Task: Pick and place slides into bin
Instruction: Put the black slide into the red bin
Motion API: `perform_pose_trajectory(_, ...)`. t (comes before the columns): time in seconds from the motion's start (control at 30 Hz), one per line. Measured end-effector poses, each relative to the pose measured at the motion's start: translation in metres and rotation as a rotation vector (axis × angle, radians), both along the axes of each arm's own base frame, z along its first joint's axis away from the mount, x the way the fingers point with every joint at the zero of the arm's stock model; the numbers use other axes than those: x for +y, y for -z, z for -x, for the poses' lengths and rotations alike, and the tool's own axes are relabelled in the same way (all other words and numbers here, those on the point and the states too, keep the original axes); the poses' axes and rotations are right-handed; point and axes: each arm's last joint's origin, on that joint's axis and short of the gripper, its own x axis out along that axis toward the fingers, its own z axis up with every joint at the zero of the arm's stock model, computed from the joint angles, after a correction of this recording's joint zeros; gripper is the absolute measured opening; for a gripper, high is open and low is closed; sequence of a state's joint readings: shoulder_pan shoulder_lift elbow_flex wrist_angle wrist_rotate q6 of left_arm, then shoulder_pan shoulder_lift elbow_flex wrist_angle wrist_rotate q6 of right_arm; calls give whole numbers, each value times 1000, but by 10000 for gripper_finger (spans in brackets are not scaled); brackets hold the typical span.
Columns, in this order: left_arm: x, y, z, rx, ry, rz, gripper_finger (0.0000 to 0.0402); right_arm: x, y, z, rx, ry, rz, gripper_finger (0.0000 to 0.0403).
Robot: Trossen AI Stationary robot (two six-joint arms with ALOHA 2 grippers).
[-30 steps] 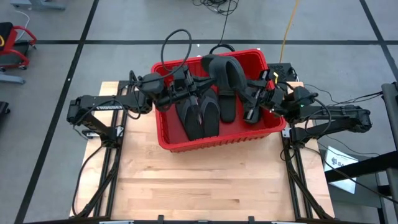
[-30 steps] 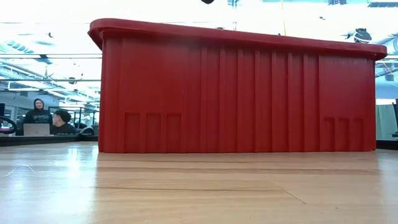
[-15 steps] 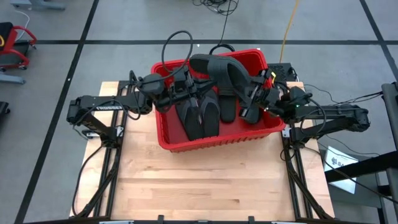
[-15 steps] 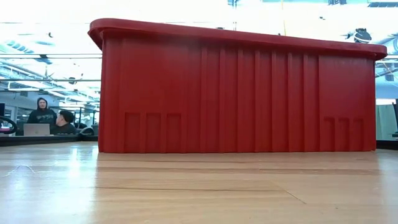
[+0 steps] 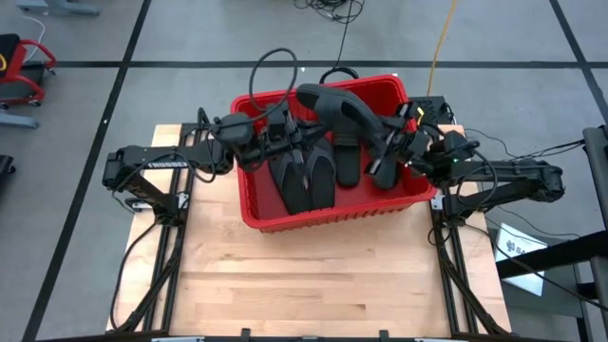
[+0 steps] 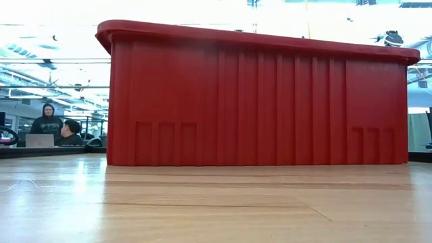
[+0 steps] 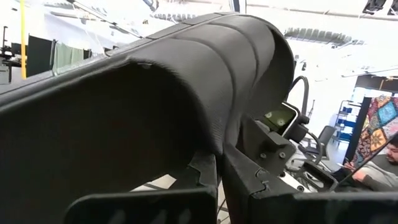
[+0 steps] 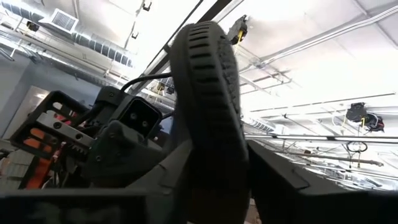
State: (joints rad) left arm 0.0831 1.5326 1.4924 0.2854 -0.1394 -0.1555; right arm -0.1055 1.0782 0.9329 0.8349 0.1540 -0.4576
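Observation:
The red bin (image 5: 323,220) stands at the table's far middle and fills the low view (image 6: 256,101). Several black slides (image 5: 306,180) lie flat on its floor. One more black slide (image 5: 337,109) is held above the bin's far half, slanting between my two grippers. My left gripper (image 5: 293,138) is shut at the slide's left side, with the wide strap (image 7: 186,81) looming just beyond its fingers. My right gripper (image 5: 385,144) reaches up from the bin's right side and is shut on the slide's sole (image 8: 208,93). My left gripper pinches the lower edge of the slide's strap (image 7: 215,150) between its shut fingers, coming about level from the table's left. The strap arches up past the fingers, and the slide hangs clear above the bin. My right gripper has one end of the sole (image 8: 211,163) between its two fingers, one finger on each flat face. It comes from the table's right, slanting upward. The ribbed rim of the sole stands edge-on beyond the fingers, clear of the slides below.
Bare wooden tabletop (image 5: 313,285) lies between the bin and the near edge. Cables (image 5: 271,62) loop beyond the bin's far wall. Two people (image 6: 54,128) sit at a desk far behind the table in the low view.
The raised slide has turned above the bin. Its far end has swung toward the table's left, so it now lies more crosswise between my grippers. It has stayed clear of the slides below.

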Motion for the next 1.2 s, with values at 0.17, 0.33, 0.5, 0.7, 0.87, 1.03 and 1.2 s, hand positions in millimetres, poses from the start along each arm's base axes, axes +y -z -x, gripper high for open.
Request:
perform_pose_trajectory(0.17,0,0,0,3,0,0,0,0,0,0,-3,3,-1,69)
perform_pose_trajectory(0.33,0,2,-1,23,0,2,7,0,0,0,1,3,-2,65)
perform_pose_trajectory(0.5,1,3,-1,26,6,42,21,0,1,0,8,3,-2,65)
perform_pose_trajectory(0.7,1,4,-1,27,8,51,44,0,2,-1,24,2,-4,64)
perform_pose_trajectory(0.87,1,5,-1,33,7,63,84,-2,6,-2,80,31,-31,64)
perform_pose_trajectory(1.03,2,12,-2,112,-6,39,112,-9,10,5,168,39,-106,64)
perform_pose_trajectory(1.2,4,20,-3,193,-14,47,117,-18,13,18,247,59,-179,62)
